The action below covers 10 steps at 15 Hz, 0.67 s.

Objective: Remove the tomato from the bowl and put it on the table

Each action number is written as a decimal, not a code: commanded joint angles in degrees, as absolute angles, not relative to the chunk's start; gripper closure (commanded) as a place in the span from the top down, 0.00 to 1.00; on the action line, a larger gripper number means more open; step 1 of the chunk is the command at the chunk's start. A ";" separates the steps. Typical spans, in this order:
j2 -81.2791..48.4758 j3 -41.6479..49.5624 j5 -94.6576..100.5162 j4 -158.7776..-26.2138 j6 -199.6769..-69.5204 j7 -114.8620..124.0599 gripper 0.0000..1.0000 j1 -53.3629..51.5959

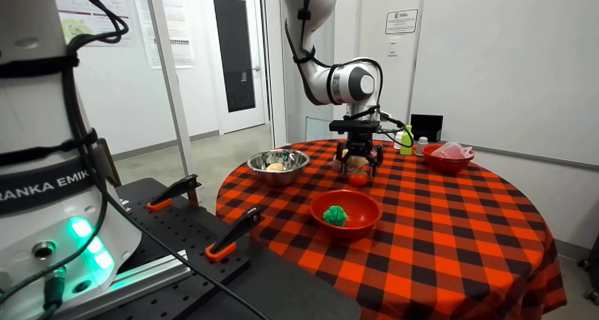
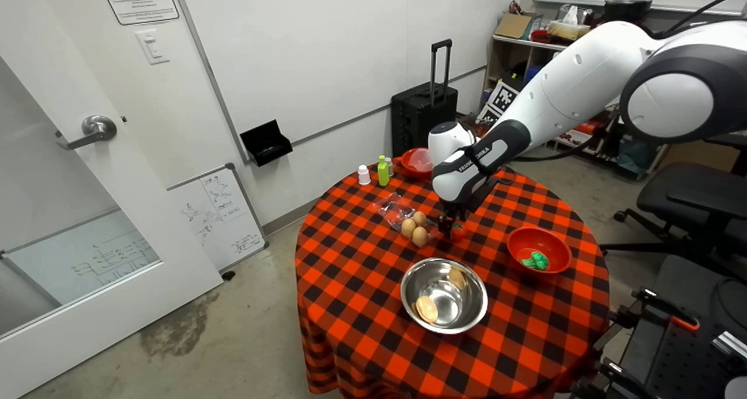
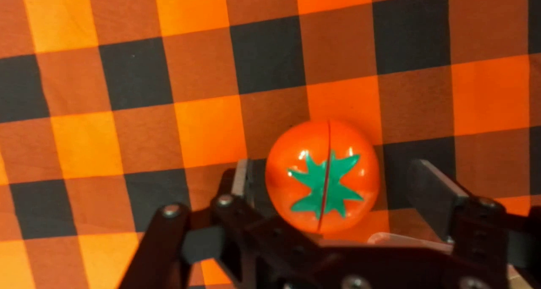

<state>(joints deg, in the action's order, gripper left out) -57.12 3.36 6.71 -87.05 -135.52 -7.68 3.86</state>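
The tomato, red with a green star top, lies on the checked table [image 1: 444,250]. It shows in both exterior views [image 1: 358,179] [image 2: 458,232] and in the wrist view [image 3: 323,177]. My gripper [image 1: 359,170] is open above and around the tomato. In the wrist view its fingers [image 3: 332,168] stand on either side with gaps, wider on the right; they do not appear to touch it. The silver bowl [image 1: 279,178] stands apart from the gripper, also seen in an exterior view [image 2: 435,270]. It holds a pale tan item [image 2: 426,310]; a tan shape opposite may be a reflection.
Three brown eggs [image 2: 419,234] lie in clear plastic packaging [image 2: 395,205] close beside the gripper. A red bowl [image 1: 367,205] holds a green broccoli piece [image 1: 335,216]. Farther back stand a green bottle [image 1: 406,141], white containers [image 2: 364,175] and a red dish [image 1: 447,164] with plastic in it.
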 commanded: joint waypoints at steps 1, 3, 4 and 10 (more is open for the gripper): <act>-58.76 3.21 6.19 -83.97 -133.71 -6.85 1.00 4.12; -57.78 3.20 6.15 -84.84 -134.06 -6.66 1.00 4.08; -57.21 3.08 6.07 -85.26 -133.91 -6.76 1.00 4.13; -49.80 3.68 6.73 -92.17 -135.12 -4.94 1.00 2.83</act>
